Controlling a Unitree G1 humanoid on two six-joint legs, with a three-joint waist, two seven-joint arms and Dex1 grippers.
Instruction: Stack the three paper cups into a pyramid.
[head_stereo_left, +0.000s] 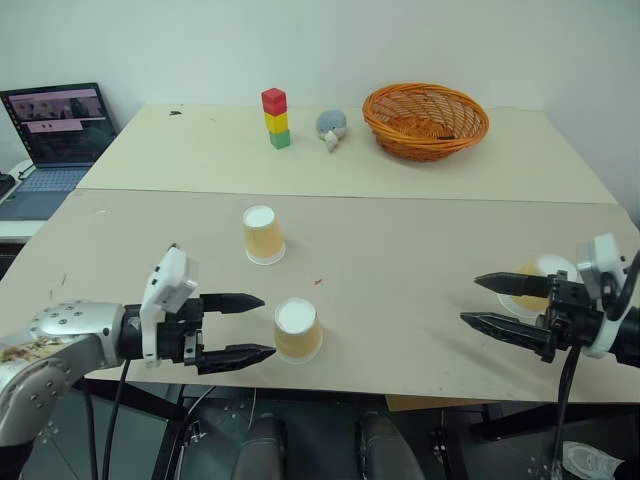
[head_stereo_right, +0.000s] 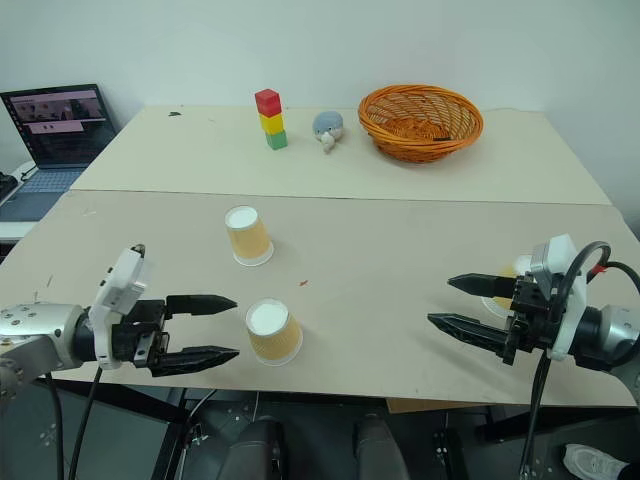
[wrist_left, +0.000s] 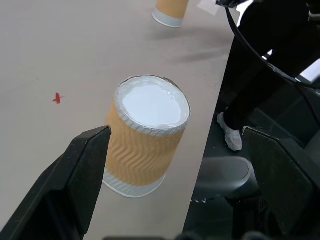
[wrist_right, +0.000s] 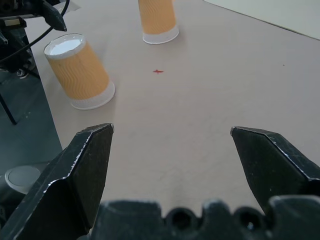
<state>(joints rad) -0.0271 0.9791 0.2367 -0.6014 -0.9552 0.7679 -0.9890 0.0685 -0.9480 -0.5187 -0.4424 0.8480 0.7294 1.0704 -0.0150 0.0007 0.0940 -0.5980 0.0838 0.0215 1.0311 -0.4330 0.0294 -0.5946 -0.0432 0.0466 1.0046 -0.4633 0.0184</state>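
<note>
Three tan ribbed paper cups stand upside down on the beige table (head_stereo_left: 400, 250), apart from one another. One cup (head_stereo_left: 263, 235) is left of the middle. A second cup (head_stereo_left: 298, 330) sits near the front edge, just past the tips of my left gripper (head_stereo_left: 266, 325), which is open and level with it; in the left wrist view this cup (wrist_left: 147, 135) lies ahead between the fingers, untouched. The third cup (head_stereo_left: 535, 272) is at the right, partly hidden behind my right gripper (head_stereo_left: 470, 301), which is open, empty and points left.
On the far table stand an orange wicker basket (head_stereo_left: 425, 120), a red-yellow-green block tower (head_stereo_left: 276, 118) and a small grey plush toy (head_stereo_left: 331, 128). An open laptop (head_stereo_left: 55, 125) sits at the far left. The front table edge runs just below both grippers.
</note>
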